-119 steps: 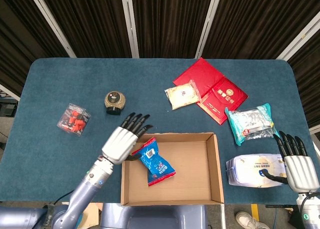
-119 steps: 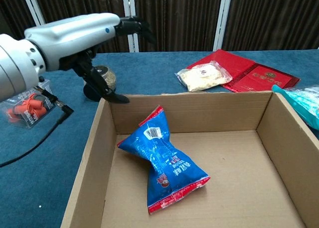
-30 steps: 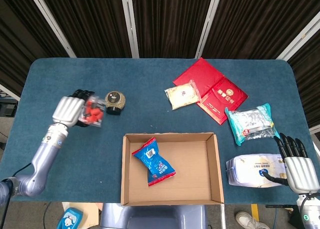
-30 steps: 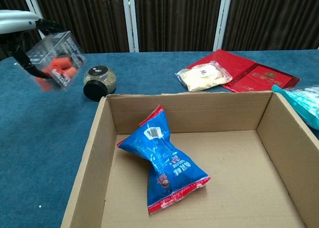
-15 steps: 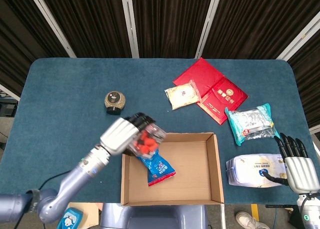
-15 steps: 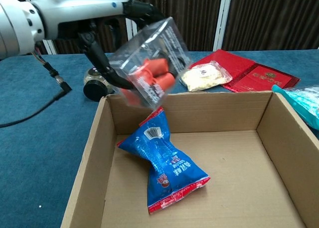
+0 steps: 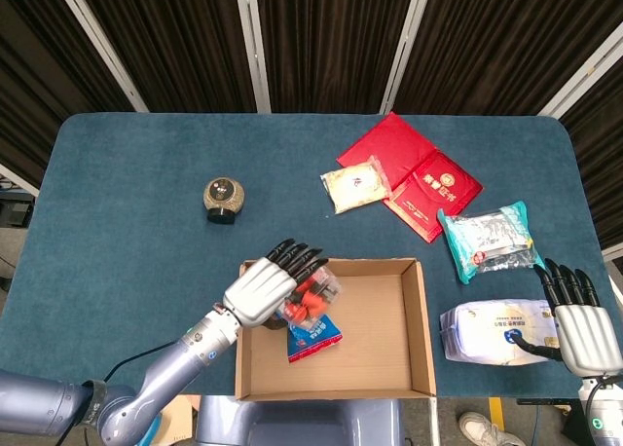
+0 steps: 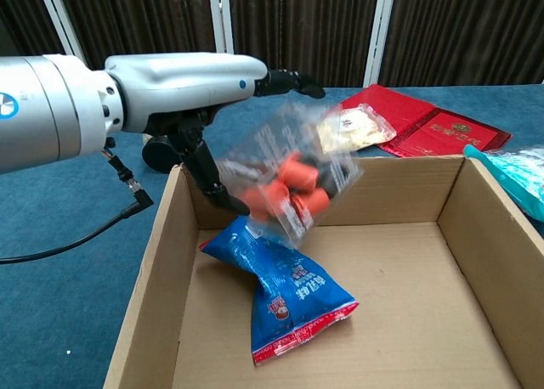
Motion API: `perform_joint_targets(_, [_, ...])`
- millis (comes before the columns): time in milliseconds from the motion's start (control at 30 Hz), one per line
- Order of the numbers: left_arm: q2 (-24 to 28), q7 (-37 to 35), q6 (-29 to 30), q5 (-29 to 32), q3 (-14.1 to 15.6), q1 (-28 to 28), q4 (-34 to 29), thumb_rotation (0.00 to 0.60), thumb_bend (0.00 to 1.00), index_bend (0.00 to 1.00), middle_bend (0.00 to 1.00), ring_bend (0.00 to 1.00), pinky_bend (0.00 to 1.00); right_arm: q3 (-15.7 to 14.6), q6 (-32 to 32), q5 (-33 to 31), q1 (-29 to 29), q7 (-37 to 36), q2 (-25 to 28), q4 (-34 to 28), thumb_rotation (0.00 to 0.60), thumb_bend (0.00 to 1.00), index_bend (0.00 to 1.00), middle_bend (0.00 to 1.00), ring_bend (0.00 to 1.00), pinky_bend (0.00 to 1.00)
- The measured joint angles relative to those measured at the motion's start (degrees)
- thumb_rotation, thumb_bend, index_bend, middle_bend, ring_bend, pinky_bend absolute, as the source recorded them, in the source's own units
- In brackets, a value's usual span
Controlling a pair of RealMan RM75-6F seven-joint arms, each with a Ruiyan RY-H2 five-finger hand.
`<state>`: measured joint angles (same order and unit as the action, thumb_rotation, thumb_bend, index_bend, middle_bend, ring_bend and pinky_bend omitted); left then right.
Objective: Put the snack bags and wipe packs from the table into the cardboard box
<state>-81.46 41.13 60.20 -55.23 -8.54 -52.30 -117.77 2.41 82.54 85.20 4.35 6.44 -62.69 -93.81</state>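
Blue felt-like cloth covers the bench (image 7: 117,164), which stands before dark pleated curtains (image 7: 321,37) crossed by pale slanted bars. Near the front edge sits the open cardboard box (image 7: 421,319), with a blue snack bag (image 8: 285,291) lying on its floor. Above the box's left part, the left hand (image 7: 265,288) grips a clear packet of orange-red pieces (image 8: 293,185), held in the air over the blue bag. At the bench's right side lie a white wipe pack (image 7: 492,331) and, beyond it, a teal wipe pack (image 7: 487,237); the right hand (image 7: 582,329) rests just beside the white pack with fingers spread, holding nothing. Farther back lie red envelopes (image 7: 414,173) with a pale snack bag (image 7: 354,184) partly on them, and a small round jar (image 7: 223,199) stands apart at left.
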Motion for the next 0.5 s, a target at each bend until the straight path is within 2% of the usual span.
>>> perform_joint_targets(333, [4.68, -3.18, 2.16, -1.2, 0.57, 1.97, -0.6, 0.6, 0.0, 0.0, 0.0, 0.0, 0.0, -0.05, -0.2, -0.24, 0.02, 0.76, -0.08, -0.23, 0.6, 0.03, 0.0, 0.0, 0.0, 0.0])
perform_joint_targets(500, [8.39, -5.2, 3.5, -3.27, 2.37, 4.53, -1.47, 0.6, 0.0, 0.0, 0.0, 0.0, 0.0, -0.22, -0.34, -0.03, 0.02, 0.59, 0.22, -0.15, 0.6, 0.03, 0.0, 0.0, 0.0, 0.0])
